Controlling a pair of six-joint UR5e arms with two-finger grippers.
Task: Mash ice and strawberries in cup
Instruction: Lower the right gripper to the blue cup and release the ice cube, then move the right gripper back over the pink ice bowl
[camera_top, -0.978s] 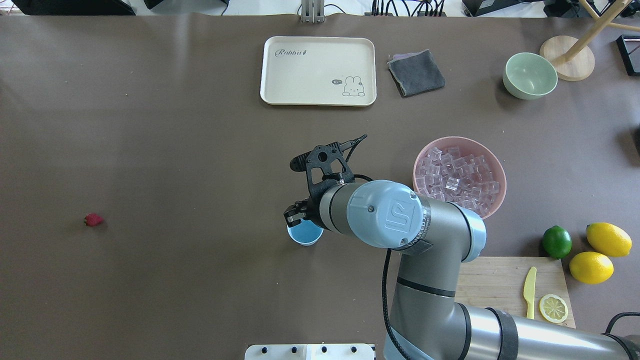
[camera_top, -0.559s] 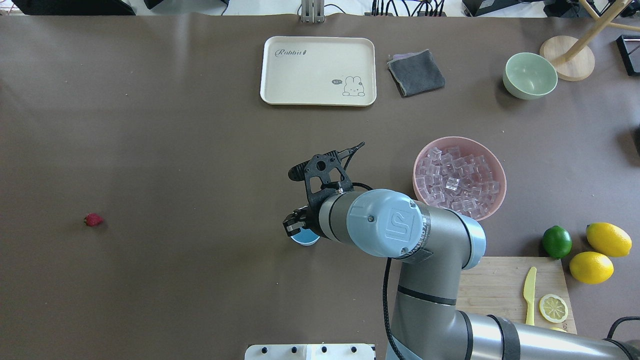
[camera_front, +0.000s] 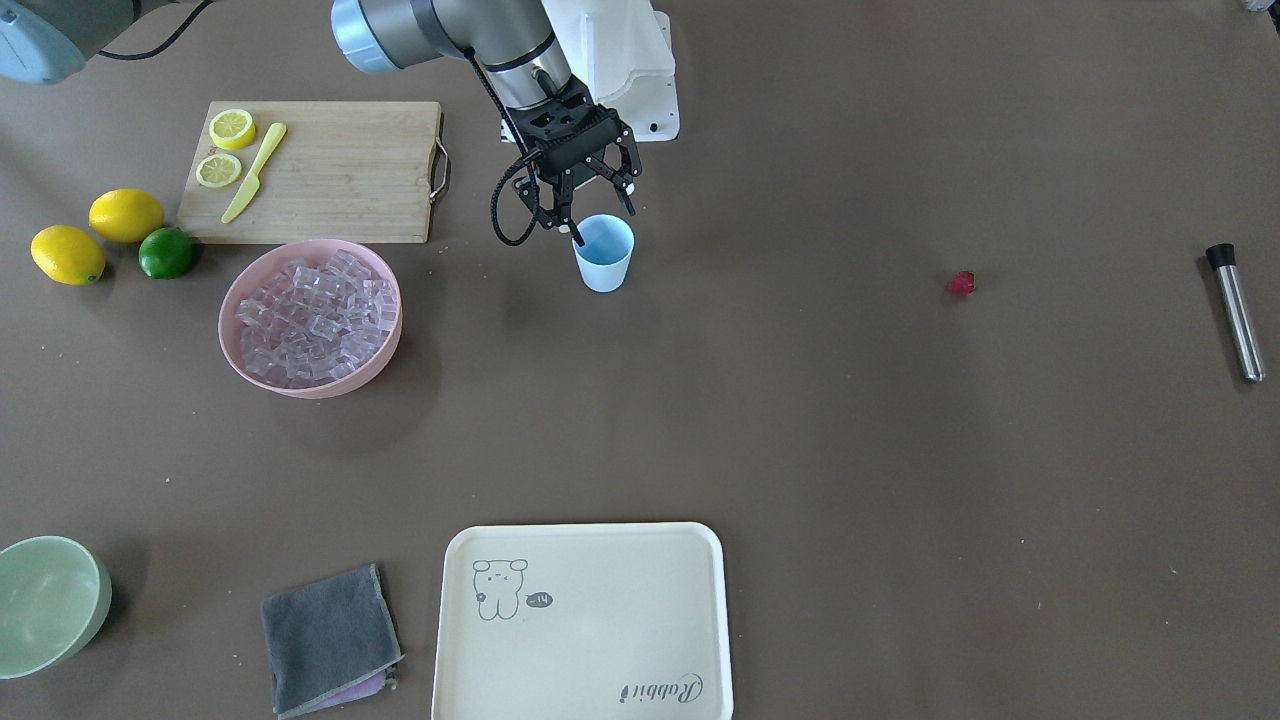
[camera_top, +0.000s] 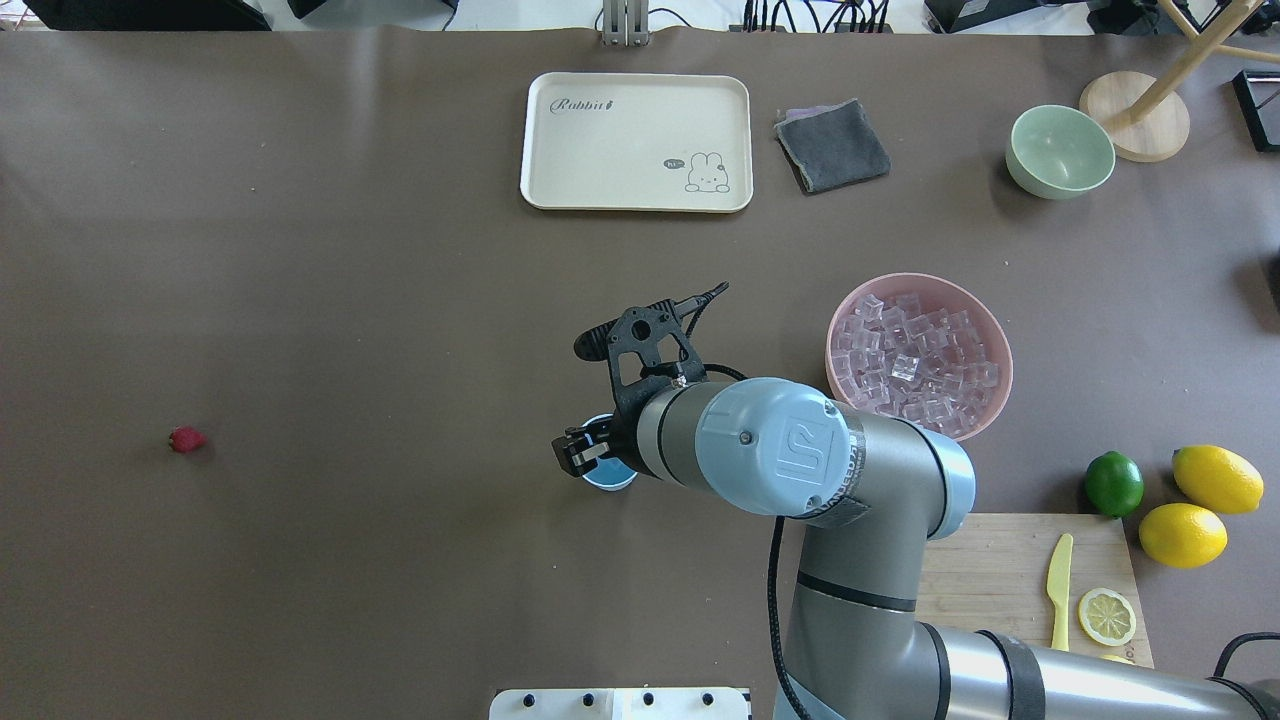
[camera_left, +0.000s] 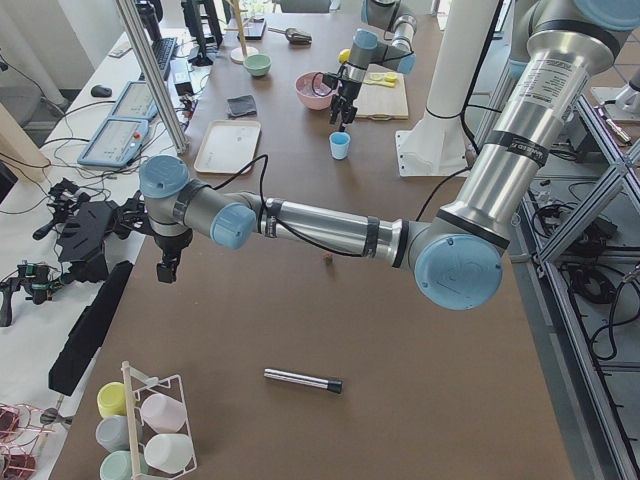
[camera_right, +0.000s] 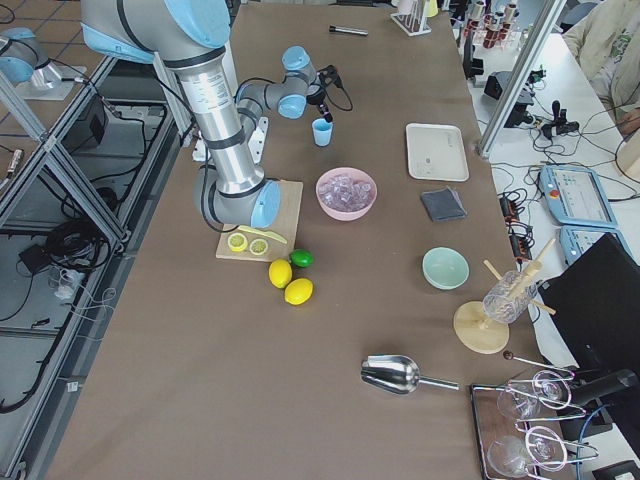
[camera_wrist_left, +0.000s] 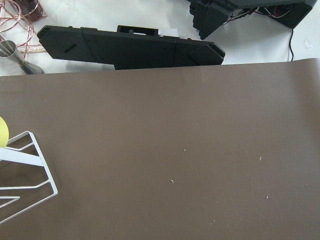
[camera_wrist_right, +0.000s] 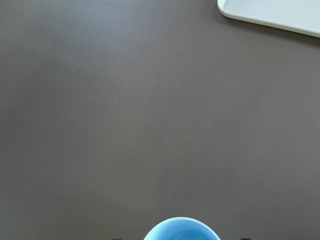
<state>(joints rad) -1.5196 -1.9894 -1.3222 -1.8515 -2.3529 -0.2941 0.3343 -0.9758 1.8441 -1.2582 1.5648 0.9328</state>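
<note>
The light blue cup (camera_front: 604, 256) stands upright near the robot's base, seen also as a cup (camera_top: 606, 480) mostly hidden under my right wrist. My right gripper (camera_front: 603, 222) hangs just above its rim, open, with one finger (camera_top: 572, 455) showing left of the cup. Nothing shows between the fingers. The ice (camera_front: 312, 310) fills the pink bowl (camera_front: 236, 352). A single strawberry (camera_front: 960, 283) lies alone on the table, far from the cup. My left gripper (camera_left: 165, 270) hovers near the table's far left end; I cannot tell whether it is open or shut.
A metal rod (camera_front: 1237, 312) lies beyond the strawberry. A cream tray (camera_front: 585, 620), grey cloth (camera_front: 328, 640) and green bowl (camera_front: 45, 603) sit on the far side. A cutting board (camera_front: 330, 170), lemons and a lime (camera_front: 166, 252) are beside the pink bowl.
My right wrist has shifted toward the robot's side, covering more of the cup. Its visible finger has moved outward to the left, so the jaws stand wider.
</note>
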